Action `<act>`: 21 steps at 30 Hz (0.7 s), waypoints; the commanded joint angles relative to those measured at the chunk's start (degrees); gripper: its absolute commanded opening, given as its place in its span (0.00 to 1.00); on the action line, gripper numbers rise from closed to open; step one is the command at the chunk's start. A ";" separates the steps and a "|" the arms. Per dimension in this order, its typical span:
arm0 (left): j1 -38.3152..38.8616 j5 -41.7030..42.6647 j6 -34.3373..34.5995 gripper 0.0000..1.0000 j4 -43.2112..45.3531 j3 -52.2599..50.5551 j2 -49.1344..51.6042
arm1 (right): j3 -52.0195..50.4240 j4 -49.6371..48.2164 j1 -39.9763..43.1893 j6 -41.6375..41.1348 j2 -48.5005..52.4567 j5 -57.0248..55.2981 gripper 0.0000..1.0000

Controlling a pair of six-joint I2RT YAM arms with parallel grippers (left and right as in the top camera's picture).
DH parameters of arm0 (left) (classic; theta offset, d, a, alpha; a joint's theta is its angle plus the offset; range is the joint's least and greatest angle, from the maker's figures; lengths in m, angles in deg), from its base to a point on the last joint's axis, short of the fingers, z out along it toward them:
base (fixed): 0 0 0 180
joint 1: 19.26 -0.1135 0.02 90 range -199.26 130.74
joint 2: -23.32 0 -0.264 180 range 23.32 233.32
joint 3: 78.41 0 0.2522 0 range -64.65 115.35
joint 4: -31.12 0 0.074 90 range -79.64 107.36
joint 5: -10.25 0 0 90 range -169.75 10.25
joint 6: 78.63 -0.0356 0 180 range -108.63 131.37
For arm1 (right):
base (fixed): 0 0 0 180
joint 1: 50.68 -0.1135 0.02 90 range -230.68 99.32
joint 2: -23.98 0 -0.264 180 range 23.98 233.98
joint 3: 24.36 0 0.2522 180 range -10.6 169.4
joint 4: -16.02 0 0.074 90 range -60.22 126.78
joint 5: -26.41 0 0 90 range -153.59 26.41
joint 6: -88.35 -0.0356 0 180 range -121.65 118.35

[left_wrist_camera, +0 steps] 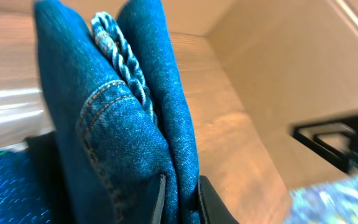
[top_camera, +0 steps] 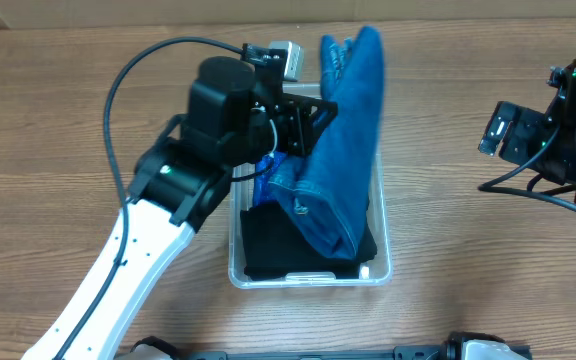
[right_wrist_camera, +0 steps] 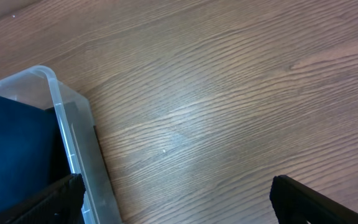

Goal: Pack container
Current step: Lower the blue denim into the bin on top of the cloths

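At mid worktop [top_camera: 68, 80], container [top_camera: 380, 268] sitting; left claw [top_camera: 315, 115] hovering directly above, pinching folded jeans [top_camera: 353, 120], their long axis running along the bin's length, lower end seemingly touching black garment [top_camera: 273, 245]; right claw [right_wrist_camera: 176, 190] gaping wide, well apart.

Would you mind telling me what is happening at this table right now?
The left pincer is shut on folded jeans and holds them tilted over the container. Their lower end appears to rest on a black garment that lies inside. The right pincer is open and empty above the table, off to the container's side.
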 commanded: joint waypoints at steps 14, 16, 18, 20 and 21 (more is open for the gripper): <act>-0.26 -1.42 9.68 0.04 18.49 -1.03 3.13 | 0.00 0.07 0.17 -0.07 -0.11 -0.39 1.00; -0.09 -1.16 12.11 0.04 19.17 -1.03 1.92 | 0.00 0.07 0.17 -0.04 -0.11 -0.39 1.00; 0.63 -0.74 13.77 0.04 17.44 -1.03 1.81 | 0.00 0.07 0.17 -0.04 -0.11 -0.39 1.00; 1.66 -3.39 13.86 0.04 11.41 -1.05 1.97 | 0.00 0.11 0.17 -0.04 -0.11 -0.39 1.00; 2.40 -5.88 13.62 0.04 5.25 -1.07 2.47 | 0.00 0.13 0.17 -0.04 -0.11 -0.39 1.00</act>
